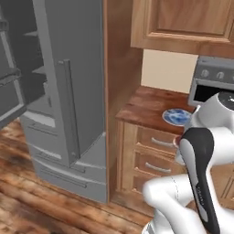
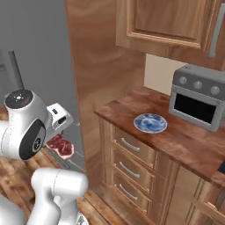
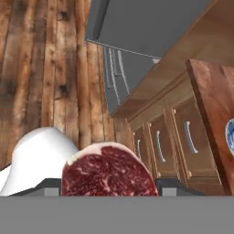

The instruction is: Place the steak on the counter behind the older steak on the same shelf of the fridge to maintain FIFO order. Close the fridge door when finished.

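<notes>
steak: pinkish-red, white marbling | counter: reddish-brown wood | fridge: grey | plate: blue-white

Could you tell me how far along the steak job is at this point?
Done: the flat pinkish-red marbled steak is off the reddish-brown wooden counter. In hand: the gripper holds it above the floor. Left: shelving it in the tall grey fridge, then closing the open door.

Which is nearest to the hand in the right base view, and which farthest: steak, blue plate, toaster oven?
1. The steak, held in the hand, at lower left.
2. The blue plate, on the counter, middle.
3. The toaster oven, at the counter's back right.
</notes>
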Robot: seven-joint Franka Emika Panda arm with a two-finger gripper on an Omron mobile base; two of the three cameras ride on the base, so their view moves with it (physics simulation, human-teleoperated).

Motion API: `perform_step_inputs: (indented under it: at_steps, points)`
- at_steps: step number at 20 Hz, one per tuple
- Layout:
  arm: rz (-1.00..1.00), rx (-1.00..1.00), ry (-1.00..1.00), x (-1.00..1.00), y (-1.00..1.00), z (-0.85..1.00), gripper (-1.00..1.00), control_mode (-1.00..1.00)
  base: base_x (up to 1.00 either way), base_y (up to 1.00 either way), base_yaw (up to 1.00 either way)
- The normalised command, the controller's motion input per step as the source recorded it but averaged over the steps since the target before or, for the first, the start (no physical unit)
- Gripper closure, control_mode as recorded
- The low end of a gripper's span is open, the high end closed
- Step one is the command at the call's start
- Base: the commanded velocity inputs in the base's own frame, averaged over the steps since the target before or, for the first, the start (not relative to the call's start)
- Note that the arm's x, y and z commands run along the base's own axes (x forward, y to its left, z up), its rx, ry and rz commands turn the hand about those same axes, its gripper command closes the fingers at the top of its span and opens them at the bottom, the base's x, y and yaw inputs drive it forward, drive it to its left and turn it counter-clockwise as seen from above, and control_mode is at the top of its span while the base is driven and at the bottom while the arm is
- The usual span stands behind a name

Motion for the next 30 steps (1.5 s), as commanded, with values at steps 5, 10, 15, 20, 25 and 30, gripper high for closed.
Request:
perform_step_inputs:
  at_steps: [5, 10, 15, 20, 25, 30]
  points:
    - [0.00, 0.00, 0.00, 0.00, 0.00, 0.00, 1.00, 1.00, -0.60, -0.19, 0.63]
    - [0.00, 0.00, 0.00, 0.00, 0.00, 0.00, 1.00, 1.00, -0.14, 0.31, 0.59]
    - [0.00, 0.00, 0.00, 0.00, 0.00, 0.00, 1.00, 1.00, -0.01, 0.67, 0.52]
    - [0.00, 0.00, 0.00, 0.00, 0.00, 0.00, 1.00, 1.00, 0.00, 0.90, 0.46]
    - [0.00, 0.00, 0.00, 0.00, 0.00, 0.00, 1.00, 1.00, 0.67, 0.30, 0.27]
    - [0.00, 0.00, 0.00, 0.00, 0.00, 0.00, 1.00, 1.00, 0.91, 0.44, 0.13]
